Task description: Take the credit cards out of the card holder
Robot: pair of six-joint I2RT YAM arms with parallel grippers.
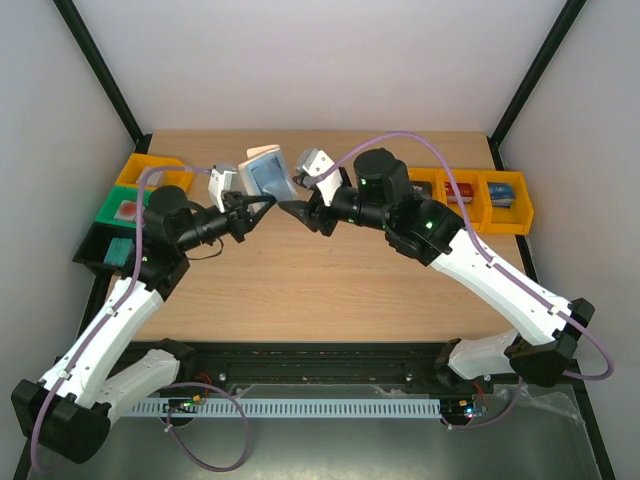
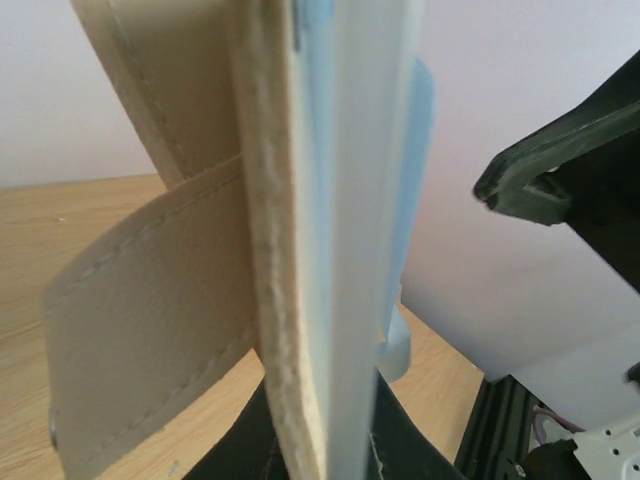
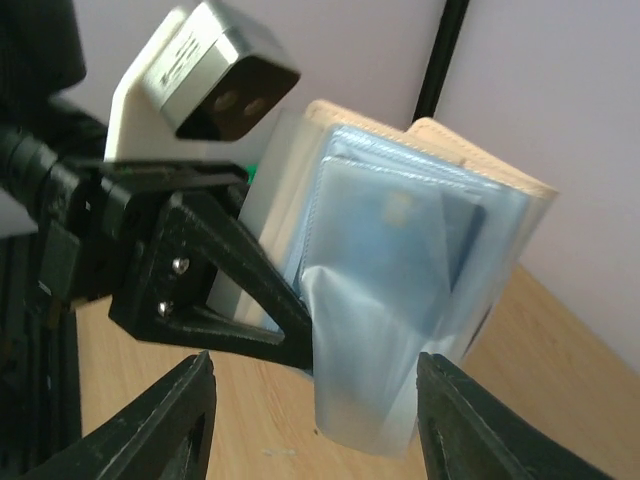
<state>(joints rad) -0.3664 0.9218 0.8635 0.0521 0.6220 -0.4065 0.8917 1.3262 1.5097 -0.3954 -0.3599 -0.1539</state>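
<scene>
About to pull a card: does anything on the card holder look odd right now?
Yes. The clear sleeves sag crumpled out of the card holder, which the left claw holds off the table. The right claw stands open facing them.

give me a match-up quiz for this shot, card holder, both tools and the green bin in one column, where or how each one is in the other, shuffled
Column one
1. card holder
2. left tool
3. right tool
4. green bin

Column two
a. open, fingers spread either side of the clear sleeves
b. held up off the table, blue inside showing
c. shut on the holder's edge
d. at the table's left edge

Pairs: 1-b, 2-c, 3-a, 4-d
</scene>
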